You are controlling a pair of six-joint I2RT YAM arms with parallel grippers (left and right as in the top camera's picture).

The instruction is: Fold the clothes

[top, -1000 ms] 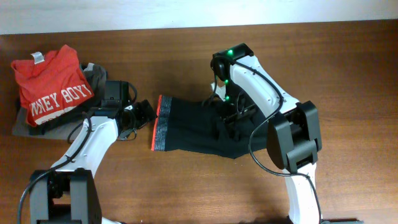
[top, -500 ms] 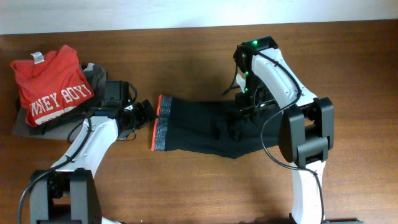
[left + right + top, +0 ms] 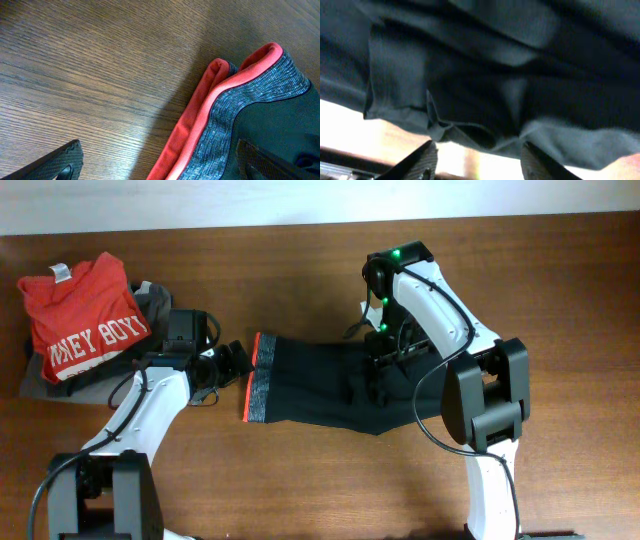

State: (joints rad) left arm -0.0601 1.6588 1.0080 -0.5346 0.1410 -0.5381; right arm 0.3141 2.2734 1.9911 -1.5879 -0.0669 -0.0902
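Observation:
The clothes (image 3: 310, 385), black trousers, lie folded at the table's middle, with the red-edged grey waistband (image 3: 257, 385) at their left end. My left gripper (image 3: 232, 365) sits just left of that waistband and is wide open. In the left wrist view the red and grey waistband (image 3: 250, 100) runs between the spread fingers of the left gripper (image 3: 165, 167), which close on nothing. My right gripper (image 3: 385, 375) hovers over the trousers' right part. In the right wrist view, black fabric (image 3: 495, 65) fills the frame above the right gripper (image 3: 480, 167), whose fingers stand apart with a bright gap between them.
A red T-shirt with white lettering (image 3: 85, 325) lies on a grey folded garment (image 3: 155, 298) at the back left, close behind the left arm. Bare brown table (image 3: 560, 300) surrounds the trousers. A pale wall runs along the table's far edge.
My right arm swung right, away from the trousers' middle, then came back left over their right part. The left gripper stayed beside the waistband and spread slightly wider.

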